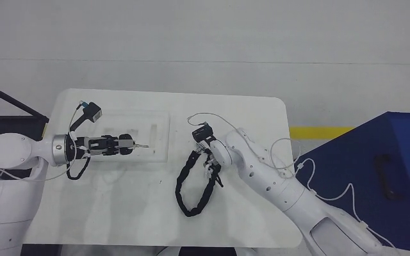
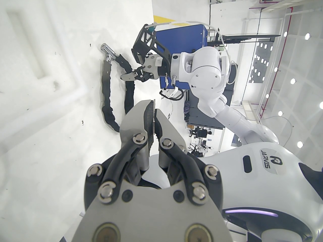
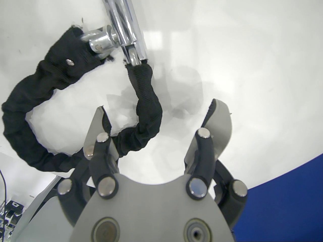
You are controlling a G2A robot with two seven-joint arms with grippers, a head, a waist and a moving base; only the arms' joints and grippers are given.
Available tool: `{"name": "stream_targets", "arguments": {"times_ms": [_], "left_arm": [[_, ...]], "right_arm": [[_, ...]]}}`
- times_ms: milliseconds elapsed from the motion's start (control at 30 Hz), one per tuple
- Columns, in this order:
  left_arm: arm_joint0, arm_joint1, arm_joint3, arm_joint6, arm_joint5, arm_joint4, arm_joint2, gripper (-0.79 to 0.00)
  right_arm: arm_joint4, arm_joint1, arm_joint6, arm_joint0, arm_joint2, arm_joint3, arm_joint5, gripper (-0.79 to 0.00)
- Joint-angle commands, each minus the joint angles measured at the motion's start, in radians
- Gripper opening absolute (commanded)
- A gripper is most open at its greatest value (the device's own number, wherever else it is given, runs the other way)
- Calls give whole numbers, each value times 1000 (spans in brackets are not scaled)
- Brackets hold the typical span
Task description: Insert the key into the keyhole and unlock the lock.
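Note:
A black fabric-covered chain lock (image 1: 188, 189) lies looped on the white table, its chrome lock cylinder (image 3: 123, 21) at the loop's far end. My right gripper (image 1: 210, 165) hovers open just over the chain (image 3: 146, 94) near the cylinder, and one finger (image 3: 99, 127) stands next to the chain. Over the white foam tray (image 1: 157, 128) at the left, my left gripper (image 1: 131, 144) is shut on a thin metal key (image 1: 142, 146), which points toward the lock. The key (image 2: 153, 117) shows edge-on between the left gripper's fingers. The keyhole is hidden.
The table's right edge borders a blue bin (image 1: 378, 173) on the floor. The foam tray has a shallow rectangular recess (image 2: 27, 46). Loose white cables (image 1: 211, 118) trail from the right arm over the table behind the lock.

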Motion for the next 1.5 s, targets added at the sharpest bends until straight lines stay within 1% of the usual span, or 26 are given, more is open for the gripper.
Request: {"name": "stream_targets", "arguments": {"times_ms": [0, 33, 67, 100, 200, 433, 600, 767, 1000, 1067, 1267, 1467], "left_arm": [[0, 0, 0, 0, 0, 0, 0, -785], [0, 0, 0, 0, 0, 0, 0, -785], [0, 0, 0, 0, 0, 0, 0, -785], [0, 0, 0, 0, 0, 0, 0, -785], [0, 0, 0, 0, 0, 0, 0, -785], [0, 0, 0, 0, 0, 0, 0, -785], [0, 0, 0, 0, 0, 0, 0, -785], [0, 0, 0, 0, 0, 0, 0, -785], [0, 0, 0, 0, 0, 0, 0, -785], [0, 0, 0, 0, 0, 0, 0, -785], [0, 0, 0, 0, 0, 0, 0, -785], [0, 0, 0, 0, 0, 0, 0, -785]], "right_arm": [[-10, -9, 6, 8, -12, 18, 9, -169], [-12, -12, 6, 12, -15, 26, 12, -219], [-16, -16, 6, 14, -19, 34, 15, -394], [-13, -20, 6, 16, -21, 38, 13, -468], [-18, -28, 2, 20, -24, 53, 14, -785], [-23, -41, -8, 20, -17, 82, 17, -785], [-15, -28, -54, -14, 38, 68, 7, -785], [-44, -11, -95, -64, 79, 29, -2, -785], [-128, 9, -80, -120, 106, -80, -7, -785], [-152, 10, -67, -129, 103, -101, -13, -785], [-182, 10, -76, -145, 112, -134, -25, -785], [-212, 17, -90, -176, 148, -178, -32, -785]]}}
